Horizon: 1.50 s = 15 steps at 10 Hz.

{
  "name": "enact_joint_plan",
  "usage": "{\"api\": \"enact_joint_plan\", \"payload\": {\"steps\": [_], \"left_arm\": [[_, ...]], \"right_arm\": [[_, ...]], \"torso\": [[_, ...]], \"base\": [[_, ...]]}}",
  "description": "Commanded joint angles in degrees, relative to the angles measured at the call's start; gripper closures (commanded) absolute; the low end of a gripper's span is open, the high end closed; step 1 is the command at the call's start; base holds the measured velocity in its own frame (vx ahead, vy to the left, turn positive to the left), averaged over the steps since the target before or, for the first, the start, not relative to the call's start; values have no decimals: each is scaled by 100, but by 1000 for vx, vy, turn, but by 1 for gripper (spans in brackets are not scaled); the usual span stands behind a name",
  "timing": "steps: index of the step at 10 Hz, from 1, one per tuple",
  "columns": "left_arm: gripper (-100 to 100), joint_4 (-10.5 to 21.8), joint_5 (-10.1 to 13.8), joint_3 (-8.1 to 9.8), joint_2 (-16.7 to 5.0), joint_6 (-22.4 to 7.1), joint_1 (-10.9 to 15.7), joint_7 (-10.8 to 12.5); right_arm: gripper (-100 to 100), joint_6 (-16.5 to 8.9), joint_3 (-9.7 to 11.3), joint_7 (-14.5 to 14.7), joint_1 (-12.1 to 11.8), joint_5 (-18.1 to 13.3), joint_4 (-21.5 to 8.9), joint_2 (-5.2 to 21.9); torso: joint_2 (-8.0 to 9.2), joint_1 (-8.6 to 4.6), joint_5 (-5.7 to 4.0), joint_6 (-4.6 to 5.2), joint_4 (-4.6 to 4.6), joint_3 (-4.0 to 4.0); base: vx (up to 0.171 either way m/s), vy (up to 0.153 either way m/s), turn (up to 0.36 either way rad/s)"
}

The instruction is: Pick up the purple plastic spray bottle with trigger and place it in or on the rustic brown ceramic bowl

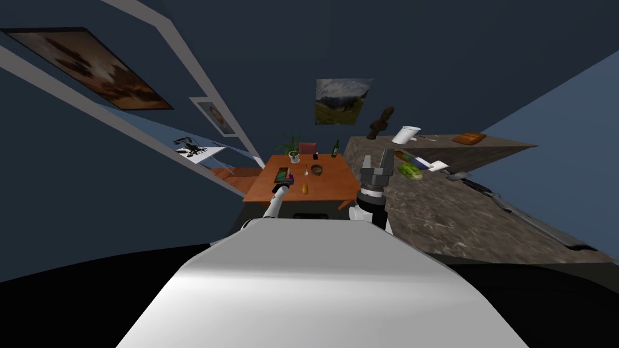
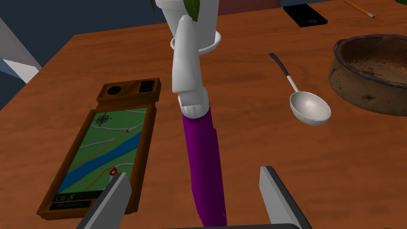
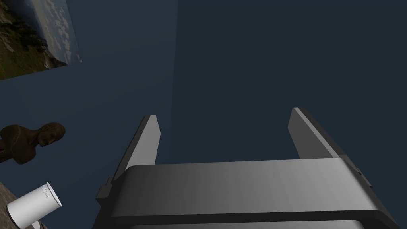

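Observation:
The spray bottle [image 2: 203, 159] has a purple body and a white trigger head [image 2: 187, 67]. It stands upright on the orange-brown wooden table [image 2: 246, 131], with its head pointing away from my hand toward a white plant pot [image 2: 206, 24]. My left gripper [image 2: 194, 173] is open, one finger on each side of the bottle's base end, not pressing it. The rough brown bowl [image 2: 371, 75] stands on the table to the right of the bottle, past a grey ladle [image 2: 309, 106]. From the head, the bottle [image 1: 291, 179], left gripper [image 1: 284, 186] and bowl [image 1: 317, 170] look small. My right gripper [image 1: 376, 162] is raised and open.
A wooden-framed map board [image 2: 105, 149] lies close beside the left finger. A black phone [image 2: 304, 15] and a pencil [image 2: 359, 8] lie at the far side. A yellow object [image 1: 305, 189] and a green bottle [image 1: 335, 148] are on the table. A stone counter [image 1: 435, 205] runs along the right.

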State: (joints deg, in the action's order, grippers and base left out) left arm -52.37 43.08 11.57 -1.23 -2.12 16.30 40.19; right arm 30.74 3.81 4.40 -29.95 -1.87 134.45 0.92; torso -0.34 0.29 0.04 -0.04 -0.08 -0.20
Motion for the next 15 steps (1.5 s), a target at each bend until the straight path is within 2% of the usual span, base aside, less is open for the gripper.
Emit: {"api": "enact_joint_plan", "payload": {"steps": [1,2,3,4,6,7,9,10,11,15], "left_arm": [[-100,166,80,-45,145,65,92,67],[-100,34,36,-9,102,-8,14,22],[0,42,42,-16,111,2,16,31],[-100,231,80,39,44,126,113,68],[-100,516,137,119,-54,315,260,124],[-100,516,137,119,-54,315,260,124],[-100,896,214,226,-185,566,455,199],[-100,839,222,131,-187,519,418,212],[100,853,226,136,-194,539,425,222],[100,850,229,136,-190,536,426,226]], "right_arm": [[0,0,0,0,0,0,0,0],[0,0,0,0,0,0,0,0],[0,0,0,0,1,0,0,0],[0,0,1,0,1,0,0,-1],[0,0,1,0,2,0,0,-1],[0,0,1,0,2,0,-1,0],[0,0,1,0,2,0,-1,-1],[0,-1,1,0,2,0,-1,-1],[0,0,0,0,1,0,0,-1],[0,0,1,0,1,0,0,-1]], "torso": [[0,0,0,0,0,0],[8,4,1,0,1,5],[21,-8,-1,0,4,12],[30,-18,-4,1,6,17],[41,-14,-3,3,9,24],[44,-11,-2,4,10,25],[45,-14,-3,3,10,26],[48,-12,-3,3,10,27],[43,-16,-3,-1,10,25],[33,-24,-8,-1,6,19]], "base": [[60,78,34],[24,34,-2],[6,6,0],[-10,17,-169],[-20,33,-221],[-22,30,-72],[-27,26,-204],[-16,18,-49],[0,0,0],[0,0,0]]}}
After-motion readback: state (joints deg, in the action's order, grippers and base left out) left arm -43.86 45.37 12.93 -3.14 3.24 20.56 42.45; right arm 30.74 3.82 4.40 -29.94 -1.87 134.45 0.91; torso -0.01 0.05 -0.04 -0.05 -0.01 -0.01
